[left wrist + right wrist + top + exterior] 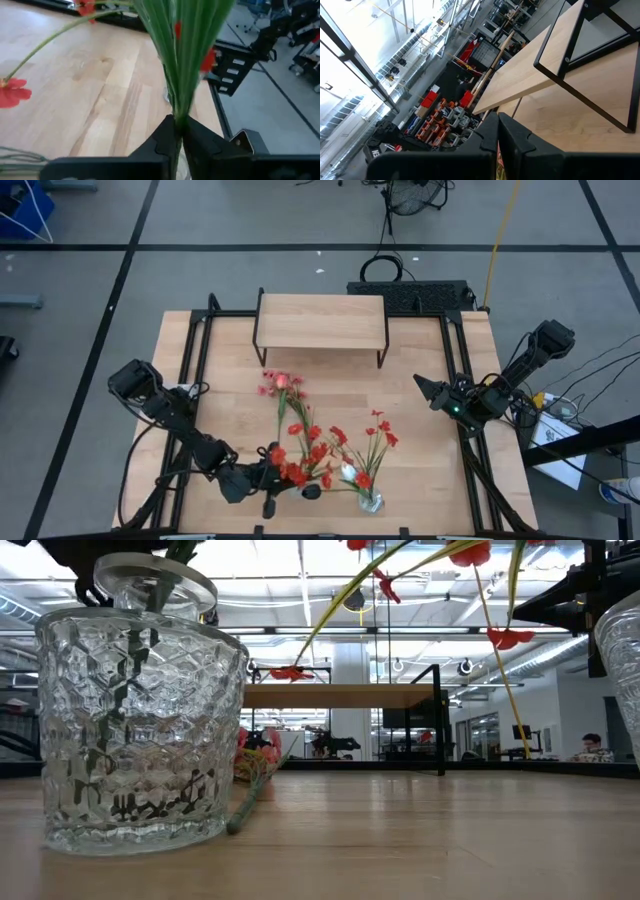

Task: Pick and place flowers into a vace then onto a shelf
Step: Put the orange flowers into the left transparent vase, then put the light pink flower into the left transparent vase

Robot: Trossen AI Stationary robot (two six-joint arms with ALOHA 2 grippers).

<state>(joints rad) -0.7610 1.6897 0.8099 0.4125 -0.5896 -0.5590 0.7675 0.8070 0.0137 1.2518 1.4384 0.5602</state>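
Note:
My left gripper (268, 478) (178, 125) is near the table's front edge, shut on a bunch of green stems with red blossoms (300, 468). In the low view the bunch's lower ends stand in a cut-glass vase (140, 720) under the gripper. More pink and red flowers (283, 395) lie flat on the table in front of the shelf (322, 320). A second glass vase (370, 502) holding red flowers stands at the front edge. My right gripper (422, 386) (497, 125) is shut and empty at the table's right side. My left gripper pinches the bunch of green stems (179, 107) between its two fingers, several stalks together, low on the bunch. The stems fan out beyond the fingers and lean toward the table's right. Their lower ends reach into the glass vase (120, 690), which stands on the table.
The shelf (340, 695) stands at the table's far middle on thin black legs. A loose stem (250, 802) lies on the table against the near vase. Black frame rails (455, 370) run along the table's sides. Bare wood (420, 450) lies between the flowers and the right arm.

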